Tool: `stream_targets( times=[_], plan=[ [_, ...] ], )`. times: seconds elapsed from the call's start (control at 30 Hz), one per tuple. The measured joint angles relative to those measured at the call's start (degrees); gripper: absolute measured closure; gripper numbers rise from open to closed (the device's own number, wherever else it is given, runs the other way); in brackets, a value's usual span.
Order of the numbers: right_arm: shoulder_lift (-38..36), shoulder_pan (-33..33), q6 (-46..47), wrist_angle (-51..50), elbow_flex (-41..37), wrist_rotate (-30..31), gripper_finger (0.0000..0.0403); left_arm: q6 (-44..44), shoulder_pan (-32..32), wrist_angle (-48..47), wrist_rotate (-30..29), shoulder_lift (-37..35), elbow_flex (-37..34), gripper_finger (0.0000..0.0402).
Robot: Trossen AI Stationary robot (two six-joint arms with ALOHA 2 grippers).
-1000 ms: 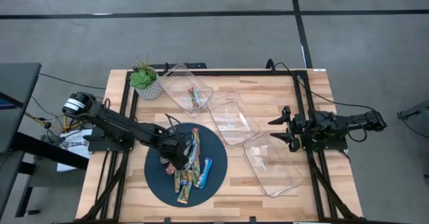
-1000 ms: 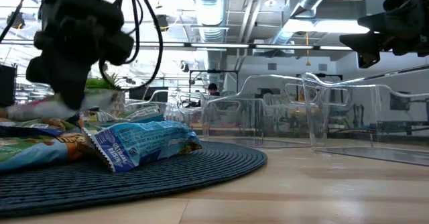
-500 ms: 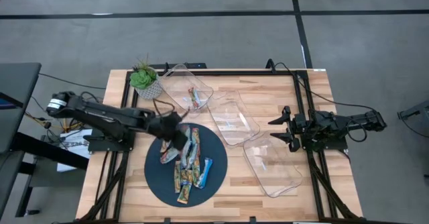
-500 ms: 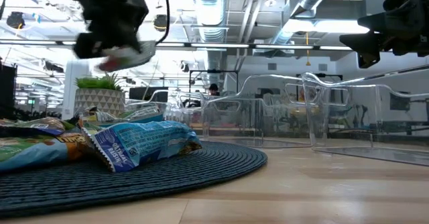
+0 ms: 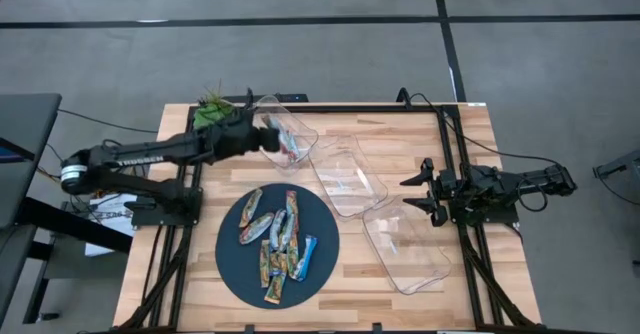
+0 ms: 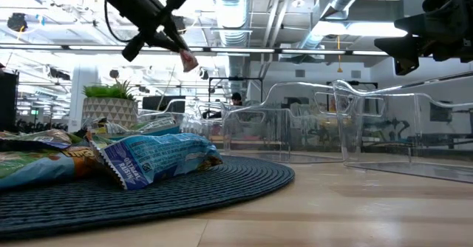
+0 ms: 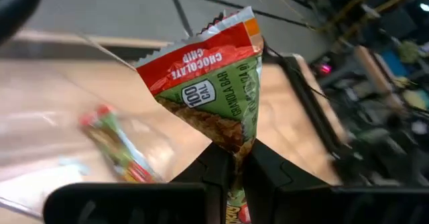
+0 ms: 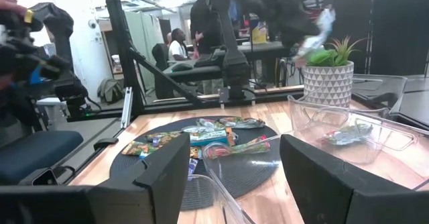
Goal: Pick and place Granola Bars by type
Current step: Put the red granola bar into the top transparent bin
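Your left gripper's fingers pinch a green-and-red granola bar, held over the clear tray beside the plant. More bars lie on the dark mat. Your right gripper hangs over the worktop's right edge, fingers spread.

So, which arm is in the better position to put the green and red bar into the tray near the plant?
The left. Its gripper already grips the green and red bar above that tray, where a similar bar lies. The right gripper waits open by the far trays.
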Motion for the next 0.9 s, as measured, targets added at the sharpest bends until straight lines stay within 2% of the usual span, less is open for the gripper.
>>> stream_targets(
  times=[0.13,0.3,0.43,0.7,0.9],
  plan=[
    [0.0,0.0,0.0,0.0,0.0,0.0,0.0179,2.3,5.5,-0.9,0.0,1.1,0.0,0.0379],
    [0.0,0.0,0.0,0.0,0.0,0.0,0.0179,4.0,9.5,-5.6,5.0,3.6,0.0,0.0379],
    [0.0,0.0,0.0,0.0,0.0,0.0,0.0179,8.4,9.9,-7.8,6.3,7.8,0.0,0.0379],
    [0.0,0.0,0.0,0.0,0.0,0.0,0.0179,16.6,10.0,-5.4,9.3,15.4,0.0,0.0377],
    [0.0,0.0,0.0,0.0,0.0,0.0,0.0179,20.3,10.6,-5.6,14.1,17.0,0.0,0.0333]
  ],
)
